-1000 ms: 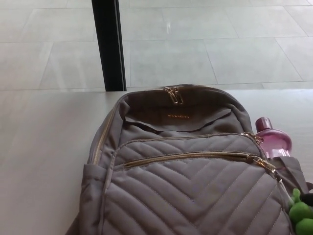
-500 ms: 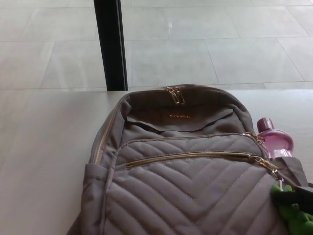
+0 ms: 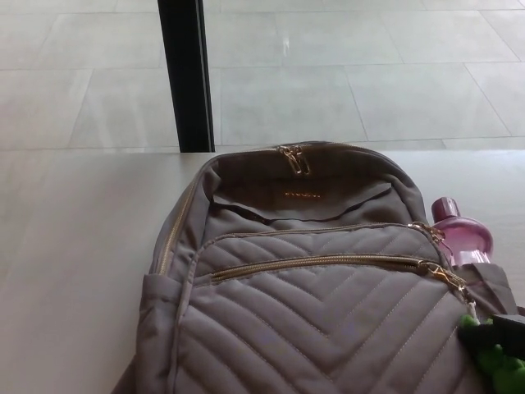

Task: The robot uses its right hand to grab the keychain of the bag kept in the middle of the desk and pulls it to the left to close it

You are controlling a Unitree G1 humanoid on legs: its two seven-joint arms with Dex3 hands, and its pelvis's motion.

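Seemingly, right hand atop the green keychain, lower right, grip unclear.

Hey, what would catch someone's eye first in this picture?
A taupe quilted backpack with gold zips fills the middle of the desk. A pink bottle sits in its side pocket on the right, and a green keychain peeks in at the bottom right corner.

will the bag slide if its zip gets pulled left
Likely bunches or slides: the bag is soft quilted fabric, sagging on top, on a smooth desk. The pink bottle in its pocket may anchor it slightly.
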